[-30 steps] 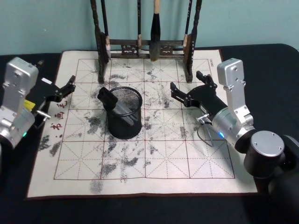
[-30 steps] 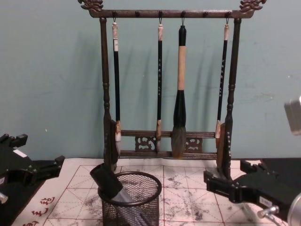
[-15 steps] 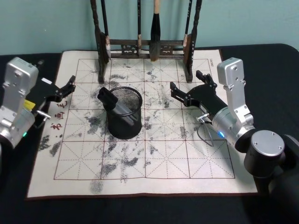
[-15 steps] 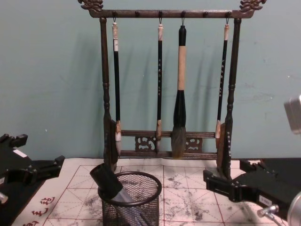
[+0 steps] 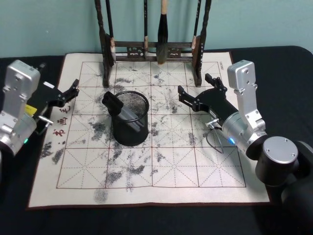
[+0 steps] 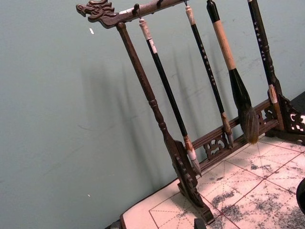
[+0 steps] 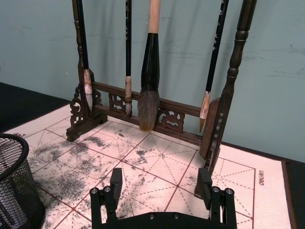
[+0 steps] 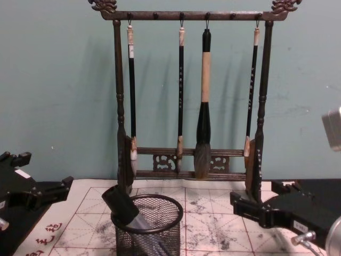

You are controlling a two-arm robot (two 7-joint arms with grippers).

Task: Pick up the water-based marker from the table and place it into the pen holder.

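The water-based marker (image 5: 115, 105) leans inside the black mesh pen holder (image 5: 132, 131) on the white gridded mat (image 5: 171, 161), its black cap sticking out over the rim. In the chest view the marker (image 8: 121, 206) rests against the left rim of the pen holder (image 8: 154, 234). My left gripper (image 5: 73, 91) stands open and empty at the mat's left edge, apart from the holder. Right of the holder, my right gripper (image 5: 194, 85) is open with nothing between its fingers. The right wrist view has the right gripper (image 7: 160, 179) open over the mat, with the pen holder (image 7: 14, 191) off to one side.
A tall dark wooden brush rack (image 5: 151, 49) hung with several brushes stands at the mat's far edge, close behind the right gripper; the brush rack (image 8: 192, 160) rises behind the holder. The dark table (image 5: 146, 220) surrounds the mat.
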